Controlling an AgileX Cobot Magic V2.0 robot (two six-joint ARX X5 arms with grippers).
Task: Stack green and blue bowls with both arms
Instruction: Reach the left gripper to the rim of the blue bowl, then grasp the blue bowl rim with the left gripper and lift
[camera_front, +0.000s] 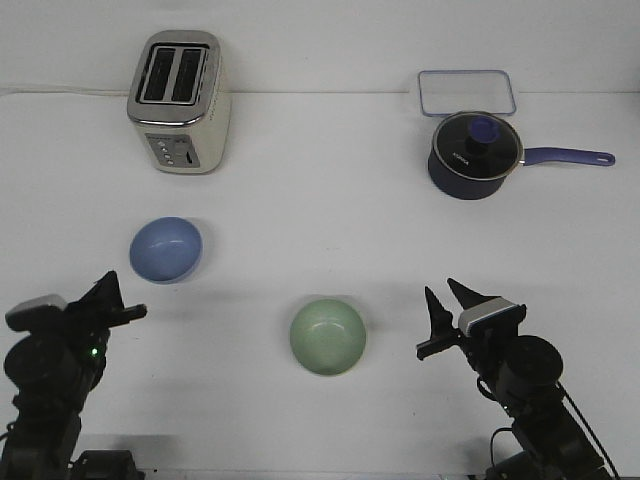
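The periwinkle blue bowl (166, 249) sits upright on the white table at the left. The pale sage green bowl (328, 336) sits upright near the middle front. The bowls are apart. My left gripper (118, 296) is below and left of the blue bowl, fingers closed and empty. My right gripper (446, 312) is to the right of the green bowl, fingers apart and empty. Neither gripper touches a bowl.
A cream and silver toaster (180, 102) stands at the back left. A dark navy saucepan (474, 153) with a glass lid and long blue handle stands at the back right, in front of a clear flat container (466, 92).
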